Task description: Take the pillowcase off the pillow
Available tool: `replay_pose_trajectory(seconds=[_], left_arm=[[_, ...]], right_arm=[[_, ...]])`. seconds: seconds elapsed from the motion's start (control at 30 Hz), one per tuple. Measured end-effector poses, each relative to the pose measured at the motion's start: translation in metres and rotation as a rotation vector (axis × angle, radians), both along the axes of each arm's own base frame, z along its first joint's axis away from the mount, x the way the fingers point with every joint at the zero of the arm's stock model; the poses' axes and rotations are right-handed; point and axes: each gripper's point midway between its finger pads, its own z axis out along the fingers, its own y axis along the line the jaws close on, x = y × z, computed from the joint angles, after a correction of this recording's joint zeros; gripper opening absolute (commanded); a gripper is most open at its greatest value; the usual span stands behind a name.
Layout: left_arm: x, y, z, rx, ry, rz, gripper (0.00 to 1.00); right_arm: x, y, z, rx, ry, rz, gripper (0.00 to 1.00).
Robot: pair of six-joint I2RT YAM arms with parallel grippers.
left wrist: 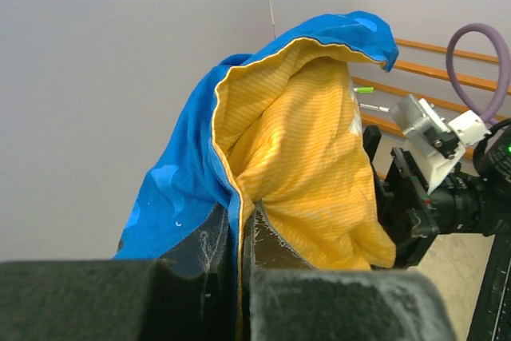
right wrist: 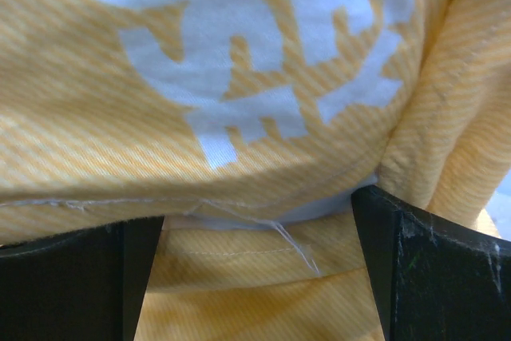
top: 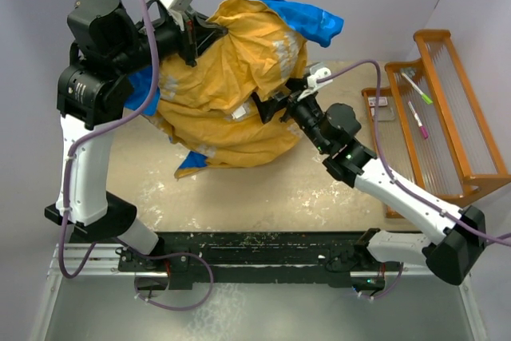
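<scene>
At 3 o'clock an orange wooden slatted rack [top: 447, 117] holds markers [top: 417, 120], well apart. The thin fabric pillowcase [top: 231, 93], yellow-orange inside out with blue flaps, is bunched mid-desk [top: 263, 189], long axis 7 to 1 o'clock. The left claw [top: 194, 36] pinches its hem, nearly closed. The right claw [top: 275, 105], wide open, straddles a thick fold.

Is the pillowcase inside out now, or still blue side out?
Mostly inside out: the pillowcase shows its yellow-orange lining across most of the bundle, blue only at the top flap and lower edges.
</scene>
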Motion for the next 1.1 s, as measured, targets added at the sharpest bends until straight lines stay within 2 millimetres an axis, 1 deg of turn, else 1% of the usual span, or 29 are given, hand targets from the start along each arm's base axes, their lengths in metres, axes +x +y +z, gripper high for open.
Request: replay_pose_trajectory(seconds=[0.17, 0.2, 0.23, 0.27, 0.33, 0.4, 0.43, 0.47, 0.5, 0.53, 0.57, 0.6, 0.63, 0.67, 0.73, 0.77, 0.8, 0.83, 0.93, 1.0, 1.03, 1.1], left_arm=[[0.001, -0.004, -0.004, 0.006, 0.013, -0.022, 0.0], [0.001, -0.005, -0.005, 0.008, 0.016, -0.025, 0.0], [0.002, -0.006, -0.006, 0.008, 0.017, -0.027, 0.0], [0.002, -0.006, -0.007, 0.01, 0.019, -0.029, 0.0], [0.003, -0.006, -0.007, 0.01, 0.022, -0.029, 0.0], [0.004, -0.005, -0.009, 0.012, 0.026, -0.027, 0.0], [0.005, -0.005, -0.009, 0.014, 0.029, -0.026, 0.0], [0.006, -0.005, -0.01, 0.016, 0.03, -0.022, 0.08], [0.007, -0.004, -0.011, 0.019, 0.029, -0.017, 0.14], [0.009, -0.003, -0.012, 0.024, 0.027, -0.006, 0.15], [0.012, -0.002, -0.014, 0.032, 0.02, 0.006, 0.19], [0.016, 0.0, -0.015, 0.037, 0.014, 0.019, 0.34], [0.021, 0.003, -0.017, 0.041, 0.005, 0.042, 0.52], [0.026, 0.007, -0.016, 0.045, -0.011, 0.065, 0.68], [0.037, 0.018, -0.01, 0.047, -0.073, 0.13, 0.88], [0.041, 0.025, -0.004, 0.044, -0.113, 0.168, 0.94], [0.044, 0.03, 0.002, 0.041, -0.15, 0.203, 0.99], [0.046, 0.037, 0.008, 0.04, -0.194, 0.239, 1.0], [0.041, 0.05, 0.029, 0.038, -0.315, 0.294, 0.99], [0.03, 0.052, 0.043, 0.033, -0.379, 0.282, 0.99], [0.021, 0.052, 0.048, 0.034, -0.412, 0.261, 0.99], [-0.003, 0.048, 0.053, 0.045, -0.475, 0.194, 0.99]], right_arm=[[0.014, 0.007, 0.002, -0.044, -0.061, -0.017, 0.98], [0.016, 0.008, 0.002, -0.055, -0.07, -0.019, 0.96], [0.018, 0.009, 0.003, -0.063, -0.08, -0.017, 0.9], [0.02, 0.012, 0.003, -0.07, -0.093, -0.004, 0.83], [0.023, 0.018, 0.004, -0.078, -0.11, 0.029, 0.63], [0.026, 0.028, 0.005, -0.083, -0.122, 0.066, 0.45], [0.028, 0.033, 0.006, -0.077, -0.125, 0.079, 0.32], [0.03, 0.038, 0.006, -0.071, -0.126, 0.098, 0.13], [0.031, 0.041, 0.005, -0.068, -0.126, 0.105, 0.0], [0.032, 0.045, 0.004, -0.058, -0.117, 0.124, 0.0], [0.033, 0.048, 0.004, -0.054, -0.109, 0.132, 0.0], [0.034, 0.049, 0.003, -0.053, -0.102, 0.132, 0.0], [0.036, 0.051, 0.002, -0.05, -0.087, 0.132, 0.0], [0.036, 0.051, 0.001, -0.049, -0.075, 0.133, 0.0], [0.037, 0.051, 0.002, -0.047, -0.045, 0.132, 0.0], [0.037, 0.051, 0.004, -0.05, -0.024, 0.128, 0.0], [0.039, 0.049, 0.009, -0.05, -0.005, 0.116, 0.0], [0.04, 0.048, 0.013, -0.053, 0.011, 0.107, 0.0], [0.049, 0.047, 0.033, -0.064, 0.057, 0.066, 0.0], [0.055, 0.048, 0.047, -0.066, 0.083, 0.041, 0.0], [0.059, 0.049, 0.05, -0.067, 0.1, 0.029, 0.0], [0.064, 0.05, 0.057, -0.068, 0.126, 0.011, 0.0]])
